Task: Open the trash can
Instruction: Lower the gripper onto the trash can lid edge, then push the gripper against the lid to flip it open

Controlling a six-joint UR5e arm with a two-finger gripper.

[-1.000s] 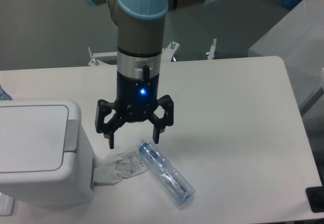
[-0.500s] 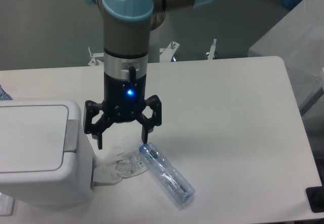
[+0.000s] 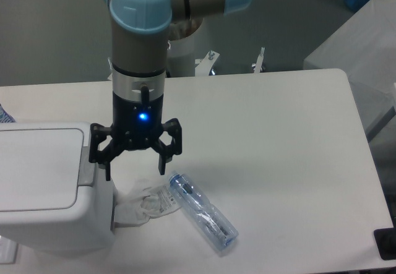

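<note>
At the near left of the surface [image 3: 291, 138] sits the trash can [image 3: 43, 187], lid down, its left side cut off by the frame. The end effector [image 3: 135, 164] hangs spread wide, holding nothing, beside the grey push tab [image 3: 87, 166]; best to press squarely down on it.

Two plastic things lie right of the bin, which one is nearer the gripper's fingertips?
The clear bottle, lying on its side; its cap end sits just below the open gripper. The crumpled wrapper lies lower left, against the trash can.
</note>
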